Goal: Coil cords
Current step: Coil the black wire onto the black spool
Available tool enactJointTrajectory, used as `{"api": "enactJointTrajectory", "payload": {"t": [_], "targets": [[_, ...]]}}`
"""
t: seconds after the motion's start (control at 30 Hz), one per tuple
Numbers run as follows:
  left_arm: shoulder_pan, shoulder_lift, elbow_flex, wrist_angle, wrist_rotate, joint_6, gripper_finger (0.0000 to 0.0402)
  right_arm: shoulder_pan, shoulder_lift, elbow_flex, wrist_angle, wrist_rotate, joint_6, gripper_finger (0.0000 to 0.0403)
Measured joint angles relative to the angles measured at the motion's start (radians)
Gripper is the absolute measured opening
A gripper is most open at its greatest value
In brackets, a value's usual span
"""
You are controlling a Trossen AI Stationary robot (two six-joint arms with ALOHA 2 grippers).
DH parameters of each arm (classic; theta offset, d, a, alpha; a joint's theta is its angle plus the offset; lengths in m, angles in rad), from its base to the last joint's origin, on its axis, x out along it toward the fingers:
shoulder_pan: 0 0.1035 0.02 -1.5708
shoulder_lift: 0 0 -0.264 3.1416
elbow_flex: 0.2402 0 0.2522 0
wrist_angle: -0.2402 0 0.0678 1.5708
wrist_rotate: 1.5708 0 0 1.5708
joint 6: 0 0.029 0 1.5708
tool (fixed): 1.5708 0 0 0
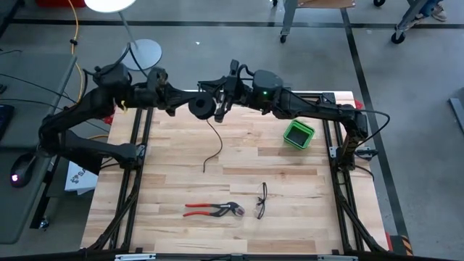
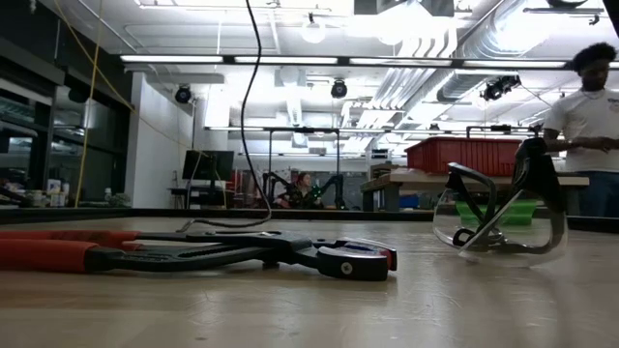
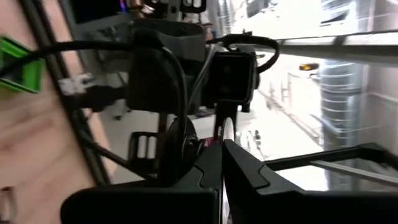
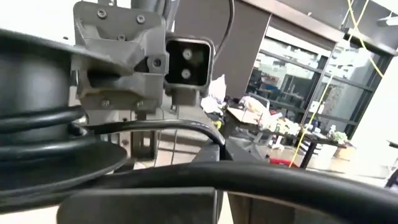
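The black reel point(image 1: 201, 106) is held up above the table's far middle, between my two grippers. My left gripper point(image 1: 185, 106) is shut on it from the table's left. My right gripper point(image 1: 221, 101) stands close on the reel's right, shut on the thin black cord point(image 4: 186, 127) that comes off the winding point(image 4: 43, 118). The rest of the cord point(image 1: 215, 141) hangs down from the reel, and its free end point(image 1: 205, 169) lies on the table. The hanging cord also shows in the low view point(image 2: 248, 116). My left gripper pinches a thin flange of the reel at its rim point(image 3: 225, 134) between its two fingers, level, from the table's left. The reel is lifted clear of the table, held flat. My right gripper holds the cord point(image 4: 211, 132) a short way off the winding, between its shut fingers, from the table's right. The fingers hide the place of contact itself. The stretch to the reel runs nearly straight.
Red-handled pliers point(image 1: 212, 209) and clear safety glasses point(image 1: 262, 200) lie near the table's front middle. A small green box point(image 1: 298, 134) stands at the right back. A lamp base point(image 1: 144, 52) stands behind the left arm. A person point(image 2: 585, 106) is in the room beyond.
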Motion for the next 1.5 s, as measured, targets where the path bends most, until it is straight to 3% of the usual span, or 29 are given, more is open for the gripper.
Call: {"api": "enactJointTrajectory", "payload": {"t": [0.47,0.73,0.87,1.2,1.5], "targets": [[0.053,-0.035,-0.001,-0.177,-0.001,0.250,0.0000,-0.034,-0.002,0.000,-0.103,0.000,0.000,0.0000],[0.069,-0.035,-0.003,-0.246,-0.061,0.447,0.0000,-0.039,-0.004,0.001,-0.125,0.003,0.004,0.0000],[0.071,-0.035,-0.003,-0.247,-0.090,0.533,0.0000,-0.046,-0.005,0.001,-0.144,0.004,0.004,0.0000],[0.071,-0.063,-0.003,-0.228,-0.271,0.838,0.0000,-0.066,-0.005,0.001,-0.161,0.004,0.032,0.0000],[0.071,-0.061,-0.003,-0.053,-0.362,1.006,0.0000,-0.066,-0.005,0.002,-0.176,0.002,0.082,0.0000]]}}
